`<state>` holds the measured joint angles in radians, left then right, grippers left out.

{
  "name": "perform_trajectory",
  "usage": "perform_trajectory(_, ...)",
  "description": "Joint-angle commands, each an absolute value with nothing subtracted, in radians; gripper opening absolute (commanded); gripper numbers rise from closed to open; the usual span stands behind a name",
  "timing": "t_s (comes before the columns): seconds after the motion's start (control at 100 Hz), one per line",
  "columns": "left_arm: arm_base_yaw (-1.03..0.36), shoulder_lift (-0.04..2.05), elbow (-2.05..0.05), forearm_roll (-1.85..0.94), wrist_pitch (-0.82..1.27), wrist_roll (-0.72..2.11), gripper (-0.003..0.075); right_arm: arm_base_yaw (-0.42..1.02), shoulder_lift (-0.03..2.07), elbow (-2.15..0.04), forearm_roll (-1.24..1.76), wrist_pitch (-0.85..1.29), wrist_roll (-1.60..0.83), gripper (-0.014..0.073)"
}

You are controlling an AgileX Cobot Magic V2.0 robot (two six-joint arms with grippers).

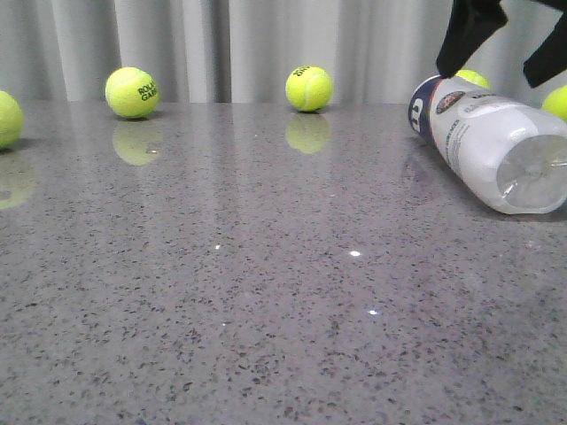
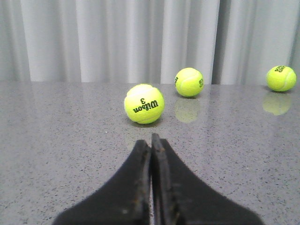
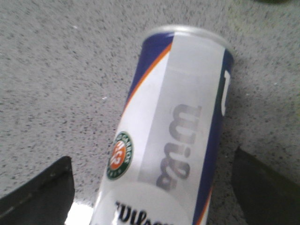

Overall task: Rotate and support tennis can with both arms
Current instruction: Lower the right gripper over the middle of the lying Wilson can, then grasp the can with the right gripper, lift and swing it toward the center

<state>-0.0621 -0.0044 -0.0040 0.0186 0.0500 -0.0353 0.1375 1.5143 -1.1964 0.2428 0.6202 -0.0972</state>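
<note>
The tennis can (image 1: 496,146) lies on its side at the right of the grey table, its clear end toward the camera and its metal rim toward the back. My right gripper (image 1: 503,53) hangs open just above the can's far end, one finger on each side, not touching it. In the right wrist view the can (image 3: 178,108) shows its white and navy label, orange stripe and round emblem between the spread fingers of my right gripper (image 3: 152,159). My left gripper (image 2: 151,140) is shut and empty, low over the table, and out of the front view.
Yellow-green tennis balls stand along the back: one at far left (image 1: 4,118), two more (image 1: 132,92) (image 1: 309,88), and two behind the can (image 1: 473,78) (image 1: 558,102). A ball (image 2: 144,103) lies just ahead of my left gripper. A grey curtain (image 1: 266,44) closes the back.
</note>
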Motion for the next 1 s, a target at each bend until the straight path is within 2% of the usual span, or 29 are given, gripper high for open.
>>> perform_trajectory(0.0,-0.059,-0.043,0.043,0.019,-0.025,-0.042,-0.0021,0.138,1.519,-1.234,0.256,0.562,-0.109,0.0646)
perform_trajectory(0.24,-0.059,-0.043,0.043,0.019,-0.025,-0.042,-0.0021,0.138,1.572,-1.234,0.256,0.574,-0.109,0.0629)
perform_trajectory(0.33,-0.059,-0.043,0.043,0.019,-0.025,-0.042,-0.0021,0.138,1.572,-1.234,0.256,0.576,-0.109,0.0534)
perform_trajectory(0.45,-0.059,-0.043,0.043,0.019,-0.025,-0.042,-0.0021,0.138,1.571,-1.241,0.256,0.594,-0.11,0.0339)
perform_trajectory(0.5,-0.059,-0.043,0.043,0.019,-0.025,-0.042,-0.0021,0.139,1.571,-1.257,0.256,0.623,-0.111,0.0302)
perform_trajectory(0.68,-0.059,-0.043,0.043,0.019,-0.025,-0.042,-0.0021,0.176,1.571,-1.389,0.256,0.748,-0.218,0.0299)
perform_trajectory(0.84,-0.059,-0.043,0.043,0.019,-0.025,-0.042,-0.0021,0.272,1.572,-1.526,0.256,0.798,-0.512,0.0299)
perform_trajectory(0.99,-0.059,-0.043,0.043,0.019,-0.025,-0.042,-0.0021,0.365,1.573,-1.553,0.256,0.738,-0.812,0.0299)
